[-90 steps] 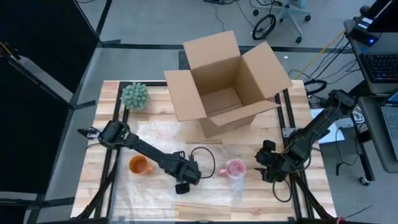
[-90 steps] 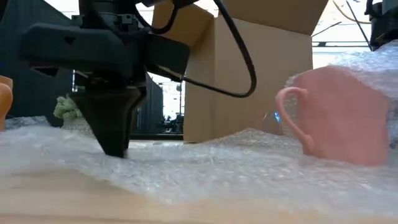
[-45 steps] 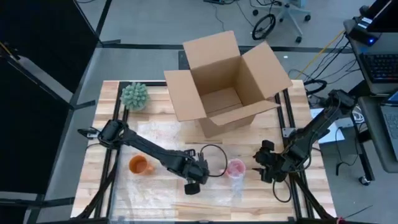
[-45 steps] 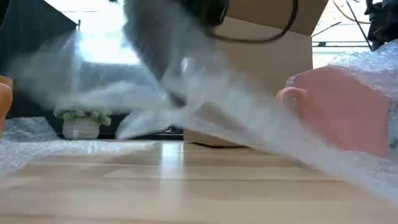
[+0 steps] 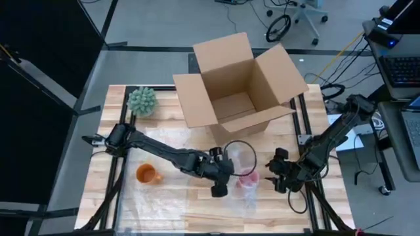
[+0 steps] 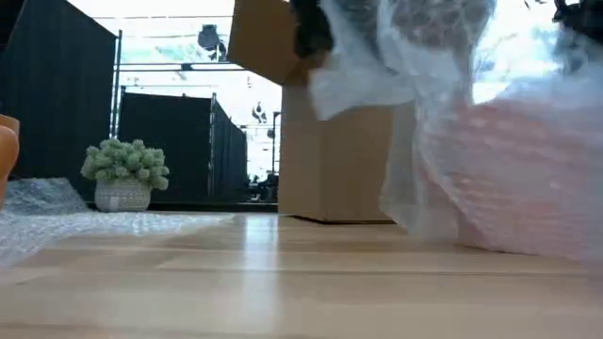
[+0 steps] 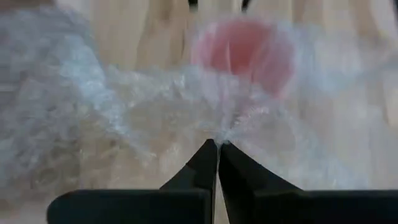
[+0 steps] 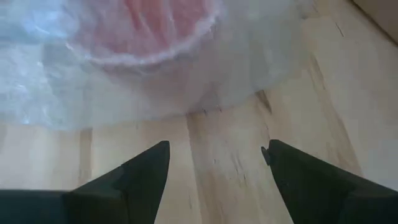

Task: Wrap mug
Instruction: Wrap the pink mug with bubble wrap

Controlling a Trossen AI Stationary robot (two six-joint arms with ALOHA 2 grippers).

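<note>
just beyond the left gripper, pinching the bubble wrap, sits the pink mug; right gripper waits spread.

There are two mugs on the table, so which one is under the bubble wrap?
The pink mug, between the two grippers, has bubble wrap pulled over it by the left gripper. The orange mug sits uncovered near the table's left side.

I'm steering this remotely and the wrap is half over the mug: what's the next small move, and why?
Probably carry the left tool, shut on the bubble wrap, a little further across the pink mug and lower it. The sheet is only draped over the mug, while the right tool waits open beside it.
</note>
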